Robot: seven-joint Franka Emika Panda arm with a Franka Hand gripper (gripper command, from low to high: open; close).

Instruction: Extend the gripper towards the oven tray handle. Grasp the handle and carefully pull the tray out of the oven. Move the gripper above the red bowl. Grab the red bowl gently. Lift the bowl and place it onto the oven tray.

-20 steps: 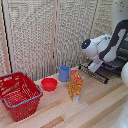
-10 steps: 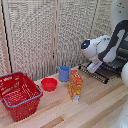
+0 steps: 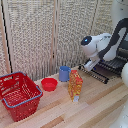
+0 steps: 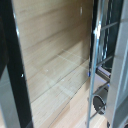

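Tray (image 3: 107,70) is sitting at the exterior view's right, dark wire bars sticking out low over the wooden table (image 3: 95,107), with the oven (image 3: 123,55) mostly hidden behind the white arm (image 3: 102,46). Arm is reaching down toward the tray's front edge; the gripper (image 3: 89,65) is hanging just beside that edge, at its end toward the exterior view's left.

Key relation for the coming move: the oven tray handle (image 4: 95,60) is running as 1 long thin bar along the tray front, and its long axis is lying crosswise to the arm's reach. Judgement: the jaws need to lift up, away from that bar.

Gripper state: fingers are not resolving in either view, so I cannot tell how far apart they are standing or whether anything is being held.

Red bowl (image 3: 49,84) is resting on the table well apart from the gripper, between the red mesh basket (image 3: 20,95) and the blue cup (image 3: 64,73), with an orange carton (image 3: 75,85) near.

View difference: 1) exterior view is giving the whole layout but blurring the contact area. 2) Wrist view is showing the chrome bar and wire rungs close up over the wood grain, and no bowl.
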